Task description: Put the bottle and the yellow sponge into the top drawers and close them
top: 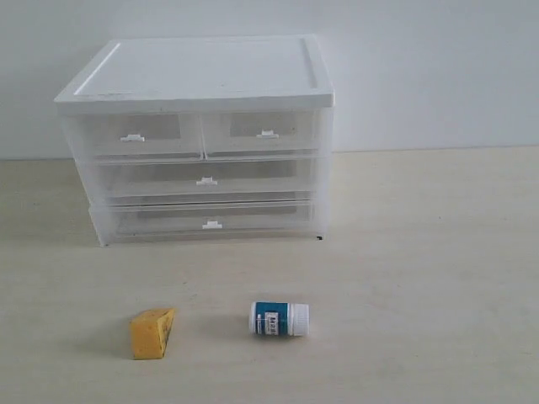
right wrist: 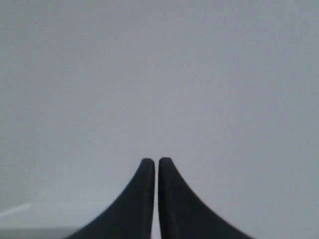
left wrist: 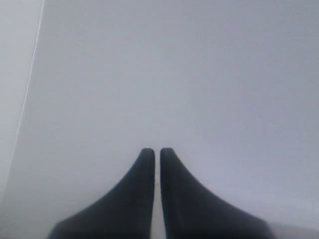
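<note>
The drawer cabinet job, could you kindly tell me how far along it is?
Done: nothing. The white, teal-labelled pill bottle and mustard-yellow sponge wedge lie on the table; the translucent plastic top drawers are shut. In hand: nothing; left gripper and right gripper are shut, empty. Left: everything.

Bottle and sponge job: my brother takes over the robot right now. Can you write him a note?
Left gripper: shut, empty.
Right gripper: shut, empty.
Bottle lies on its side on the table before the cabinet; yellow sponge sits apart, to its left in the exterior view.
Top drawers: both closed.
Done: nothing.
Left: open drawers, put both things in, close them.
</note>
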Robot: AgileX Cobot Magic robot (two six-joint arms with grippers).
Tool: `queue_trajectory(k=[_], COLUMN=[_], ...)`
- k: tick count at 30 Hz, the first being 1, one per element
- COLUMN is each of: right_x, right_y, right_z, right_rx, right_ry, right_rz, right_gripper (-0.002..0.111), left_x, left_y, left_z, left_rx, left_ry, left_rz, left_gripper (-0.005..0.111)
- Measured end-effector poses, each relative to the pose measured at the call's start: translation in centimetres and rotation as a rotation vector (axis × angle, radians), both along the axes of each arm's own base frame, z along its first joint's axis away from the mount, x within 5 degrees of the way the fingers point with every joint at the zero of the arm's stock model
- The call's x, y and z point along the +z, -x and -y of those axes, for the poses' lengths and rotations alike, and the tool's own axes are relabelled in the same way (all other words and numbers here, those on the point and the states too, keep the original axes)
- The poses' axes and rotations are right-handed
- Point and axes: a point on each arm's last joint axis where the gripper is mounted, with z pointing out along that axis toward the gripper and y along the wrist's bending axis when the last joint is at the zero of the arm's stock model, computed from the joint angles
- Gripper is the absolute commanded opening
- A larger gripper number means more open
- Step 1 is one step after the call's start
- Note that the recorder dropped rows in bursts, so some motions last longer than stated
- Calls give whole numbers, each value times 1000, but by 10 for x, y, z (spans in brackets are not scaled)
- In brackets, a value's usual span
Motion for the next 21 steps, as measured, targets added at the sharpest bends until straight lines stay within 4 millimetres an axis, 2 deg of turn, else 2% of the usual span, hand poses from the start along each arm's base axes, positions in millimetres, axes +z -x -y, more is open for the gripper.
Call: queue_trajectory(k=[6, 10, 14, 16, 21], right_x=[14, 27, 52, 64, 100], right_y=[11, 16, 26, 29, 20], right_z=[1, 3, 5, 5, 4], right_rx=[95, 131, 181, 204, 215], right_ry=[-142, -204, -266, -291, -306], right_rz=[171, 221, 285, 304, 283], right_gripper=[0, 0, 0, 0, 0], left_x=[8, 21, 47, 62, 118], left_y=[4, 9, 10, 8, -9], left_z=[0, 4, 13, 18, 21], left_rx=[-130, -180, -307, -349, -381], left_ry=[251, 218, 234, 181, 129], left_rz=[130, 198, 235, 243, 246], left_gripper=[4, 4, 4, 4, 4])
